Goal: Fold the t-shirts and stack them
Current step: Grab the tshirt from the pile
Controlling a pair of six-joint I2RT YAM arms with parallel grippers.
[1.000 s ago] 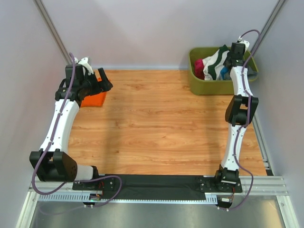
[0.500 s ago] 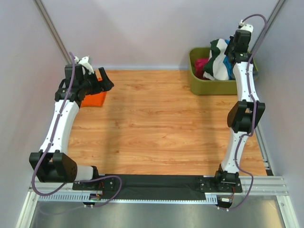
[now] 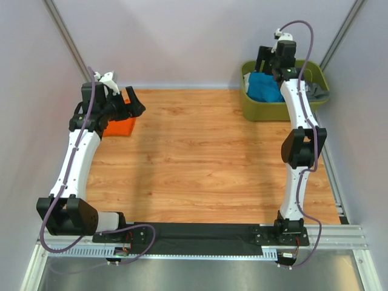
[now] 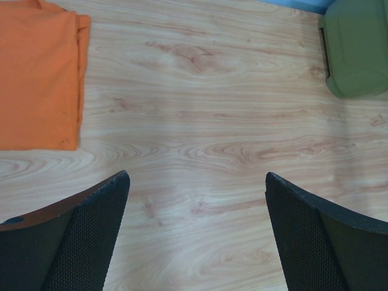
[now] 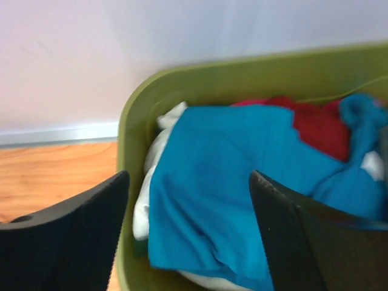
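Right gripper point(image 5: 188, 176) swung to the tub's point(image 3: 267, 112) left-rear rim, striped garment gone; jaws wide, empty. Teal t-shirt point(image 3: 264, 88) is topmost in tub. Pinch its edge only, lift clear. Orange t-shirt point(image 4: 36, 73) folded far left of tub; left gripper point(image 4: 197, 179) wide, empty.

Bright, even light; soft shadows; right wrist view slightly blurred
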